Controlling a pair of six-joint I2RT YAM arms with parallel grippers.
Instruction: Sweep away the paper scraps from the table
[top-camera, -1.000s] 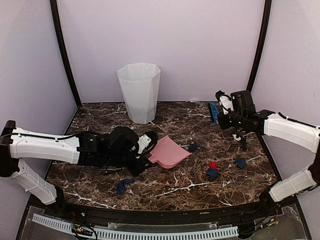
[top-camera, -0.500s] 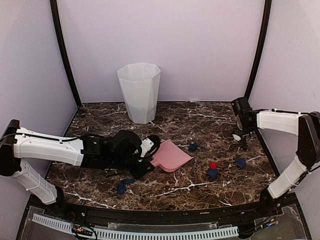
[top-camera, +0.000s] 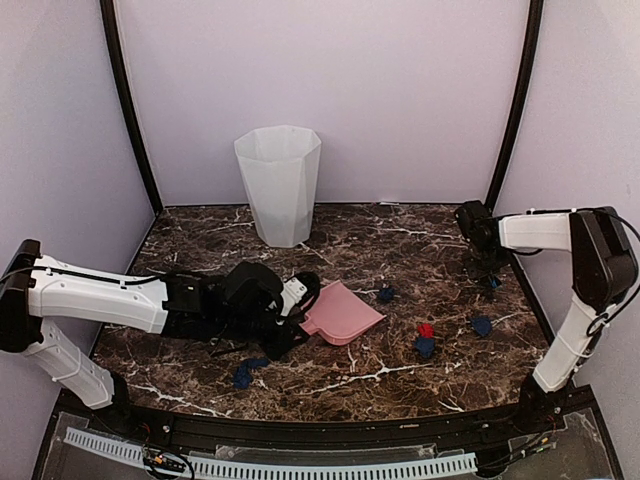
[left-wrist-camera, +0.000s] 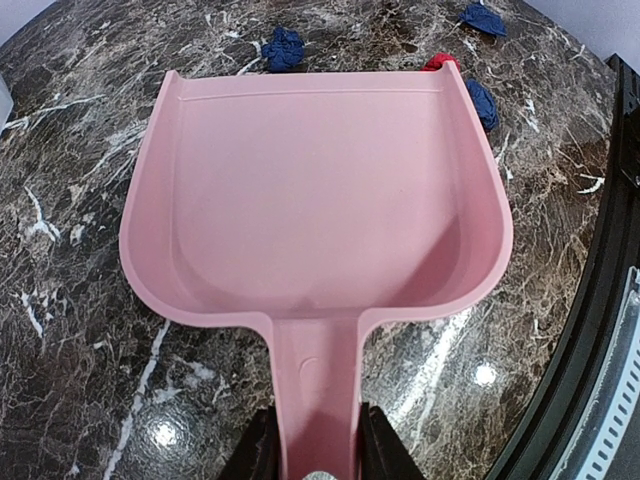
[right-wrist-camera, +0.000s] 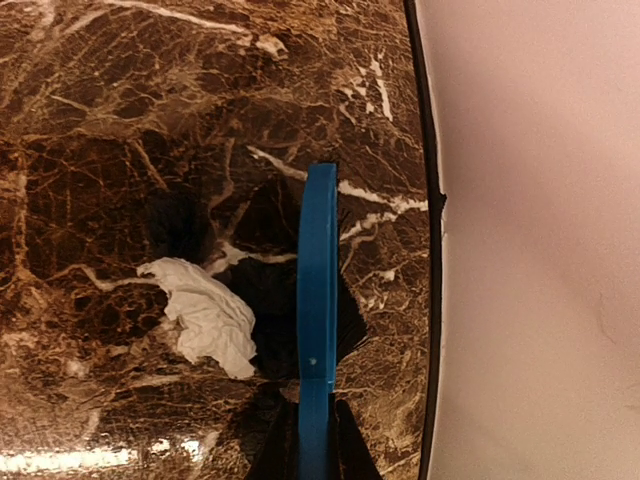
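Observation:
My left gripper (top-camera: 297, 302) (left-wrist-camera: 316, 442) is shut on the handle of the pink dustpan (top-camera: 342, 312) (left-wrist-camera: 310, 190), which is tilted, its handle raised off the table (top-camera: 200, 235). Paper scraps lie beyond its mouth: a navy wad (top-camera: 386, 294) (left-wrist-camera: 284, 48), a red wad (top-camera: 426, 329) (left-wrist-camera: 438, 62) touching a navy one (top-camera: 425, 347) (left-wrist-camera: 481, 103), and another navy wad (top-camera: 482, 325) (left-wrist-camera: 484, 18). One more navy wad (top-camera: 247, 372) lies near the front. My right gripper (top-camera: 487, 262) (right-wrist-camera: 317, 418) is shut on the blue hand brush (right-wrist-camera: 319, 260), bristles down, just right of a white wad (right-wrist-camera: 205, 315).
A white ribbed waste bin (top-camera: 278, 185) stands at the back centre-left. The brush is close to the table's right edge and the side wall (right-wrist-camera: 530, 250). The black front rim (top-camera: 320, 425) runs along the near side.
My right arm swung the brush from held up over the table back to the right rear and lowered it beside the white wad. The left arm barely moved the dustpan.

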